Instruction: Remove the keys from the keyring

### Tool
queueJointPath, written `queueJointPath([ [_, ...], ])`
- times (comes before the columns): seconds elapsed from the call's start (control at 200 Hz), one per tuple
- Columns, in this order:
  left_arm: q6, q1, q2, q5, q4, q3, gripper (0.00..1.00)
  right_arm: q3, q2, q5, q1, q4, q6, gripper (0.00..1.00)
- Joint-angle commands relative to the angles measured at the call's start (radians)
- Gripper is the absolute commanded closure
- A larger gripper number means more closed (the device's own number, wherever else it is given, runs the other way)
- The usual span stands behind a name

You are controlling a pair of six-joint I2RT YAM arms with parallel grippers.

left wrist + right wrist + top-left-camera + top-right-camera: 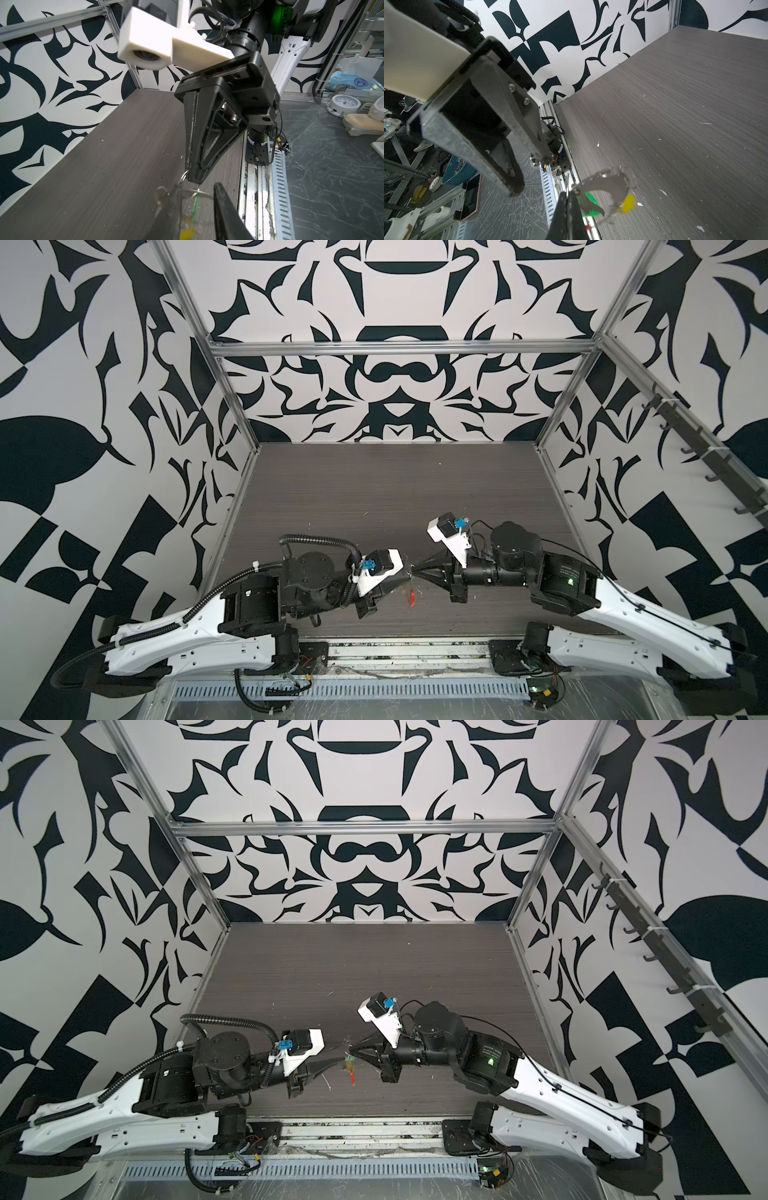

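Note:
Both grippers meet above the front middle of the dark table (374,489). My right gripper (568,193) is shut on the thin wire of the keyring (204,194). The keyring's red section (411,597) hangs below the fingertips in both top views. The keys dangle blurred from the ring: one with a green tag (588,204), one with a yellow tag (628,204). My left gripper (197,187) faces the right one with its jaws apart. The green tag (196,205) and yellow tag (187,232) hang between its fingers (224,207), and neither finger grips them.
White flecks dot the table. A metal rail (407,649) and slotted cable duct (374,689) run along the front edge. Patterned walls with aluminium posts (232,406) close in the back and sides. Clutter lies on the bench (342,104) beyond the front edge.

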Motion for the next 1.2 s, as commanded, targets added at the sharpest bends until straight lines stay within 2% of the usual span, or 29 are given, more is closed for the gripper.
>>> queueJointPath([
  [0.0,-0.015,-0.002,0.003,0.027,-0.031,0.015,0.71,0.050,-0.025,-0.020,0.003,0.071,-0.013,1.00],
  [0.285,-0.011,-0.002,0.041,0.030,-0.037,0.027,0.71,0.051,-0.025,-0.044,0.004,0.085,-0.008,1.00],
  [0.635,-0.009,-0.002,0.030,0.044,-0.034,0.025,0.85,0.046,-0.023,-0.052,0.006,0.090,-0.008,1.00],
  [0.73,-0.012,-0.002,0.033,-0.001,-0.037,0.030,0.84,0.046,-0.027,-0.054,0.006,0.084,-0.011,1.00],
  [0.82,-0.020,-0.002,0.011,-0.058,-0.037,0.030,0.74,0.049,-0.035,-0.050,0.006,0.072,-0.016,1.00],
  [0.945,-0.020,-0.002,-0.041,-0.119,-0.016,0.006,0.70,0.046,-0.040,-0.061,0.005,0.068,-0.023,1.00],
  [1.195,-0.015,0.000,-0.030,-0.059,-0.024,0.007,0.70,0.045,-0.040,-0.088,0.006,0.077,-0.022,1.00],
])
